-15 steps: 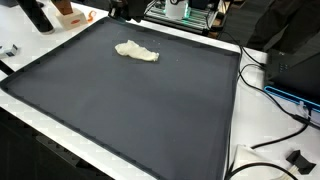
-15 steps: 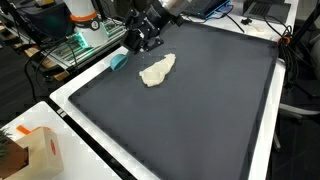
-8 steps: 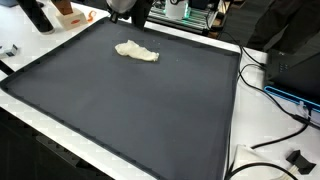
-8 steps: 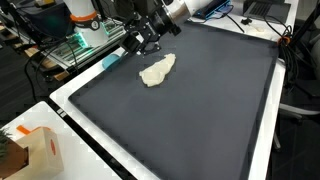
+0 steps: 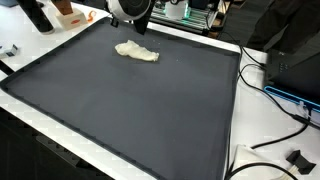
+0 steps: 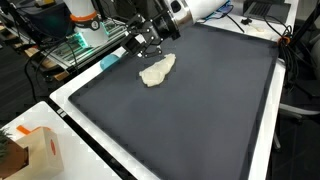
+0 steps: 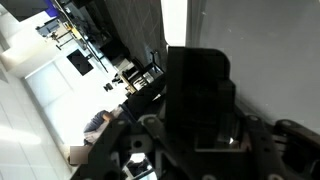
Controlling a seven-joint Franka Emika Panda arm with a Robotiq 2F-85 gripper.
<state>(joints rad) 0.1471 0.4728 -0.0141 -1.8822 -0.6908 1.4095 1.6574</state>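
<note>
My black gripper (image 6: pixel 150 45) hangs well up and off to the side of the crumpled cream cloth (image 6: pixel 157 70) lying on the dark grey mat (image 6: pixel 200 110). I can't tell the jaw opening, and it seems empty. The cloth looks soft and light, so I'd pinch a raised fold

Even room light leaves the dark grey rubber mat (image 5: pixel 150 110) almost shadowless in both exterior views, while the wrist view glares white at upper left, its foreground dark and blurred.

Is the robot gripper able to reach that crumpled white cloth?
Probably yes. The gripper hovers well up and off to the side of the cloth, and nothing on the dark mat lies between them.
</note>
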